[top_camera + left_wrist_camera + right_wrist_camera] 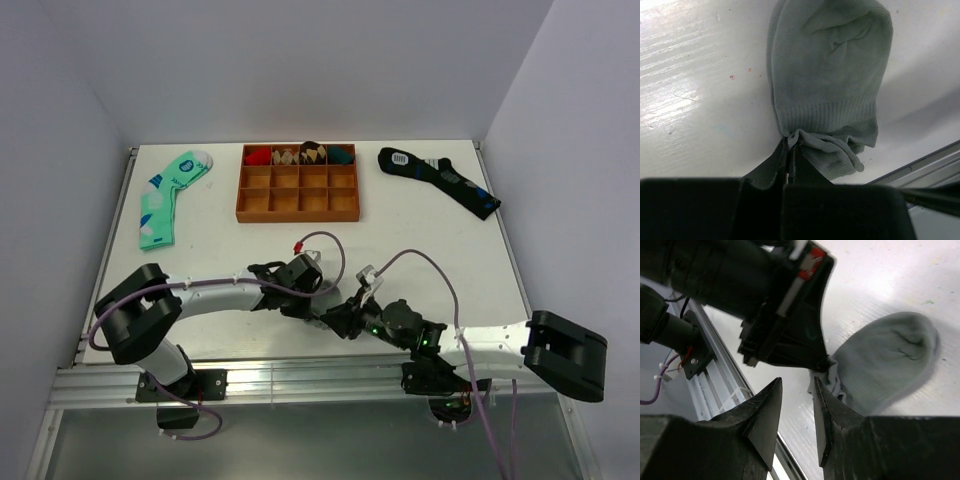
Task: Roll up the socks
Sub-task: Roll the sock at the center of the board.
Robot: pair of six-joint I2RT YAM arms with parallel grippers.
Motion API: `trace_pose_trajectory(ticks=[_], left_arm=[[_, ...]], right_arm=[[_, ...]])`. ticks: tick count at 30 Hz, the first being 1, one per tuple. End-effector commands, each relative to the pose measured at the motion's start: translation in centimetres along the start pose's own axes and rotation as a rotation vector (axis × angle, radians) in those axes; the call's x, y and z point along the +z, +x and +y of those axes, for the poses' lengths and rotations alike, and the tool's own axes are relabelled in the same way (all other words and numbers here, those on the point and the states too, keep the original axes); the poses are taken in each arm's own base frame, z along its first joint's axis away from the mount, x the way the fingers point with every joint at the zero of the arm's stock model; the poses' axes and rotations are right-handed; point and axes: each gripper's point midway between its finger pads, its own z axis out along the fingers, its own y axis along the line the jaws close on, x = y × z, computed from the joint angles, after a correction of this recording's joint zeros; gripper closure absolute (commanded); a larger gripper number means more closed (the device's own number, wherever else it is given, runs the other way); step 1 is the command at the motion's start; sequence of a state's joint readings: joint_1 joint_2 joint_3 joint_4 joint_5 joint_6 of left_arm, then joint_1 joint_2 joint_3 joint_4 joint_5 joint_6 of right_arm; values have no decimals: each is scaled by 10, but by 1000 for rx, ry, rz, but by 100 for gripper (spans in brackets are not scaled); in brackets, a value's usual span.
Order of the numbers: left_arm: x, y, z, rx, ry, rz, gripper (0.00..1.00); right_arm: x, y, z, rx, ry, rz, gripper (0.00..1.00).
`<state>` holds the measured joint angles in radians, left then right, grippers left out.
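Note:
The light-grey socks [830,65] lie flat on the white table, cuff end toward me, near the front rail. My left gripper [790,145] is shut on a bunched fold of the ribbed cuff. In the right wrist view the socks [890,360] lie to the right, and the left gripper [790,330] pinches the cuff just ahead. My right gripper [796,390] is open and empty, with its right finger [827,410] beside the cuff. In the top view the left gripper [305,303] and right gripper [338,318] meet at the near middle and hide the socks.
A mint-green patterned sock [168,195] lies at the back left. A dark navy sock [440,180] lies at the back right. A brown divided tray [298,205] stands at the back middle with rolled socks in its rear row. The metal front rail [300,375] runs close in front of the grippers.

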<state>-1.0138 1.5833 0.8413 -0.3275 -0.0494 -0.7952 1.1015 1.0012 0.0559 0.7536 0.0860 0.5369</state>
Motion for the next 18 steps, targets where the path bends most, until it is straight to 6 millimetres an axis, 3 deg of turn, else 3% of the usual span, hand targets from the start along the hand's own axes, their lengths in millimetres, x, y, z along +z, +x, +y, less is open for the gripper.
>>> trace_pose_trajectory(ticks=[1,6,18], left_arm=[[-1,5,-3,23,9,76,100],[4,6,-3,18,7,115,100],[3,3,7,-7,12,161,100]], right_arm=[[1,-6,2,-29,8,-67,62],[5,3,9,-68,4,-44,65],[11,20,2,-146,57,-8,65]])
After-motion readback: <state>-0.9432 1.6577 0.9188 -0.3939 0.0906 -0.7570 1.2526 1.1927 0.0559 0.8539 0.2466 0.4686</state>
